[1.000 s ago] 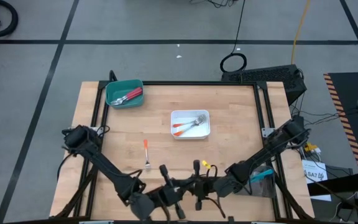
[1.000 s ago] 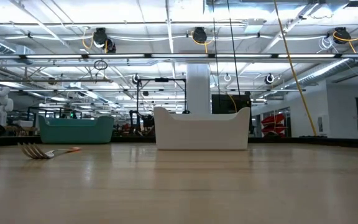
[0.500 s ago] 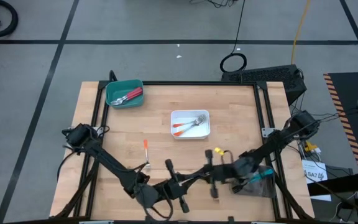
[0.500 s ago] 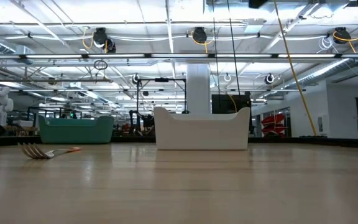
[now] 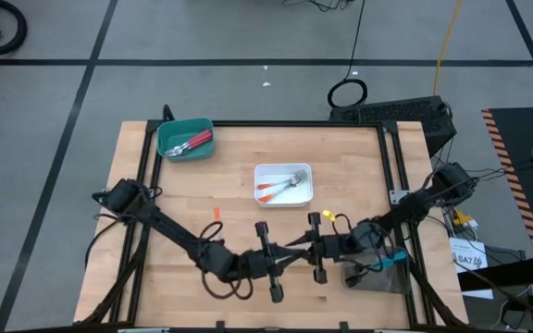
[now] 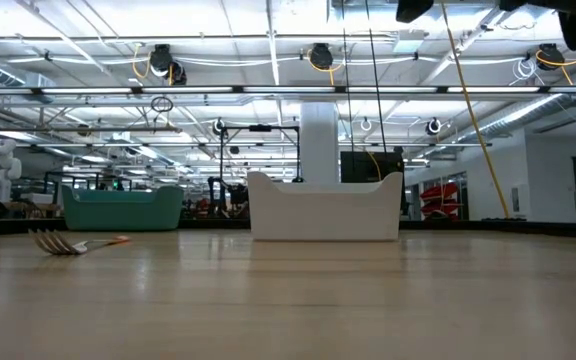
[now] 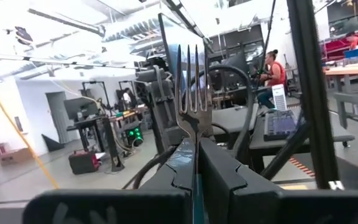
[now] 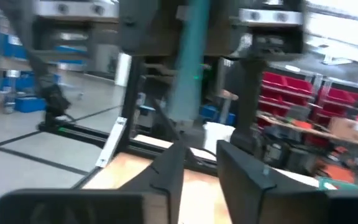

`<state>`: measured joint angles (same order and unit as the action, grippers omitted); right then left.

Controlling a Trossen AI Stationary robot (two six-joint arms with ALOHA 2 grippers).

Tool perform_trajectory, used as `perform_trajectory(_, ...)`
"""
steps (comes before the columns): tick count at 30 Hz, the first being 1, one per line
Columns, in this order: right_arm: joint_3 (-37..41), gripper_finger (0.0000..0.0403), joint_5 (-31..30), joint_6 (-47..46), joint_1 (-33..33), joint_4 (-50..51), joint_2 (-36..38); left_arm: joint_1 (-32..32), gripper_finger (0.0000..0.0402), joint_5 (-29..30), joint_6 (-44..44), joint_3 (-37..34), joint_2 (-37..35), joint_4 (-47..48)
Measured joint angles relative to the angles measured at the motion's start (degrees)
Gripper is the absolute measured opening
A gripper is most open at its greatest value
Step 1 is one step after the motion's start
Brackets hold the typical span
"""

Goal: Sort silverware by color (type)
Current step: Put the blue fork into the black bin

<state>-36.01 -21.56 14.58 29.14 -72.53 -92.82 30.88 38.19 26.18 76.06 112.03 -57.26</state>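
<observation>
left wrist view: the left end effector [image 7: 194, 163] is clamped on a teal-handled fork [image 7: 190, 81], tines up, over the worktop's 6 o'clock side. it looks light, stiff and slick, so grip the thin handle, not the tines. the right end effector [image 8: 201, 163] faces it, fingers apart. farther off, an orange fork [image 5: 216, 214] lies toward 9 o'clock.

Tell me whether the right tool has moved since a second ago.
Yes. In the high view the right tool has shifted up the picture, nearer the white tray.
</observation>
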Motion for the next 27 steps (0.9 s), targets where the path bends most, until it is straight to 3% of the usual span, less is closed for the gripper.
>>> perform_trajectory(12, 0.0, 0.0194, 12.1, 2.92, -2.99, -1.18, 1.06, -1.0, 0.0017, -5.75, 1.11, 0.0, 0.0, 0.12)
perform_trajectory(27, 0.0, 0.0197, 12.89, 8.38, -3.48, -0.93, 3.28, -4.53, 0.0017, -10.8, -1.36, 0.0, 0.0, 3.07)
